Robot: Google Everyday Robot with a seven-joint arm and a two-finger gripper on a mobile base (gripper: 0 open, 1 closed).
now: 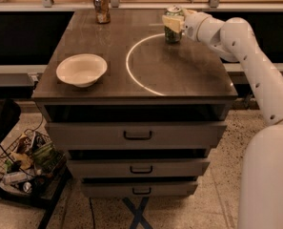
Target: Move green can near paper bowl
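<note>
The green can (pixel 173 32) stands upright at the far right of the dark tabletop, silver top showing. My gripper (pixel 172 23) reaches in from the right at the end of the white arm. Its cream fingers (pixel 169 23) sit around the can's upper half, closing on it. The can's base rests on the table. The paper bowl (pixel 81 69), cream-white and shallow, sits near the front left of the table, well apart from the can.
A brownish-orange can (pixel 101 6) stands left of centre near the back edge of the table (pixel 179 80), which carries a white arc marking. Drawers sit below the top. A wire basket of clutter (pixel 22 168) is on the floor at the left. A counter runs behind.
</note>
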